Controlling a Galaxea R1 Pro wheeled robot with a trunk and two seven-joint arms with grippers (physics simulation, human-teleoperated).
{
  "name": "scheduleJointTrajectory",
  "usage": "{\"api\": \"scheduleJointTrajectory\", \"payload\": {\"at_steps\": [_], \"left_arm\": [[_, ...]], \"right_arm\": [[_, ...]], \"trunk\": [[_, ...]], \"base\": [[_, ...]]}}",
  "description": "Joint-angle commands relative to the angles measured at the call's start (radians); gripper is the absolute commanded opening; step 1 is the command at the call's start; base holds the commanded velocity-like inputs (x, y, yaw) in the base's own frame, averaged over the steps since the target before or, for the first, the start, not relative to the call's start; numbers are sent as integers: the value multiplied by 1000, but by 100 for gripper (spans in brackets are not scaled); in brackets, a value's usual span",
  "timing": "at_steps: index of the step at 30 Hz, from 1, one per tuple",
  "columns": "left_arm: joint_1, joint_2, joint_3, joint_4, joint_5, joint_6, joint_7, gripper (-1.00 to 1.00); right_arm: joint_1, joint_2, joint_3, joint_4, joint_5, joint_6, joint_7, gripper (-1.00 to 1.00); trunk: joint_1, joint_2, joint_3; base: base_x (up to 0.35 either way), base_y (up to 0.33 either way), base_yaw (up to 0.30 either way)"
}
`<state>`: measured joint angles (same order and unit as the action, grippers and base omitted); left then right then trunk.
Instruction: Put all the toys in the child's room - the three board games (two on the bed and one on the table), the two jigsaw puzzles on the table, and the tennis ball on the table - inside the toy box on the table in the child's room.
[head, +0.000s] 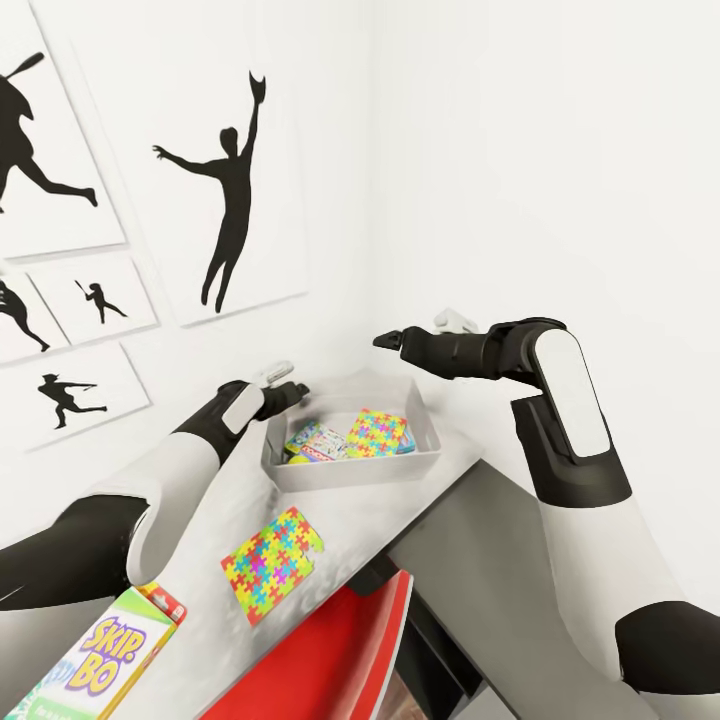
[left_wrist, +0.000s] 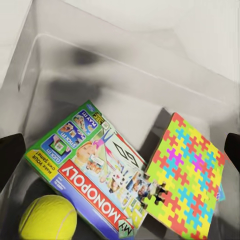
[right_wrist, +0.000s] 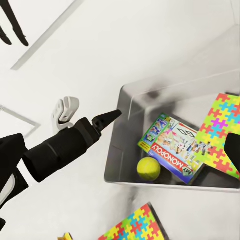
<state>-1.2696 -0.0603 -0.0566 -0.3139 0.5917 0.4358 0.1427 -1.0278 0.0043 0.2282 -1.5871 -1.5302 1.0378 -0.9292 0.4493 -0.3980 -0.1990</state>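
Counting the toy box (head: 425, 462) contents on the bench (head: 350, 520): Monopoly game, a second game, tennis ball (left_wrist: 47, 217) and one jigsaw puzzle (left_wrist: 187, 177) are in. Outstanding: second jigsaw puzzle (head: 272, 562) and Skip-Bo game (head: 110, 655), both lying on the bench. Left pincer (head: 290, 392) hangs at the box rim, spread and empty; right pincer (head: 392, 340) above, state indeterminable.

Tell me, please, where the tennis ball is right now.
The tennis ball lies inside the toy box, in a corner of the bin beside the Monopoly box; the right wrist view shows it there too.
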Motion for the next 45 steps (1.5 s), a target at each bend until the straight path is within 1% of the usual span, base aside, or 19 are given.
{"api": "scheduleJointTrajectory", "payload": {"at_steps": [1,12,23,38,45], "left_arm": [[-1,1,-6,-2,10,4,5,100],[-1,4,-4,-2,9,21,-7,100],[-1,18,-3,-9,15,30,-8,100],[-1,20,-4,-23,18,35,-8,100],[-1,21,-3,-29,19,60,-9,100]], "right_arm": [[-1,0,0,-1,-8,4,-10,100],[-1,0,0,-1,-7,5,-7,100],[-1,1,0,-1,-7,5,-7,100],[-1,2,0,-1,-7,5,-7,100],[-1,2,0,-1,-7,5,-7,100]], "trunk": [[1,-2,-1],[1,-2,15],[1,-2,33],[1,-2,57],[1,-2,68]], "base": [[0,0,0],[-17,0,0],[-169,7,0],[-15,2,0],[0,0,0]]}}
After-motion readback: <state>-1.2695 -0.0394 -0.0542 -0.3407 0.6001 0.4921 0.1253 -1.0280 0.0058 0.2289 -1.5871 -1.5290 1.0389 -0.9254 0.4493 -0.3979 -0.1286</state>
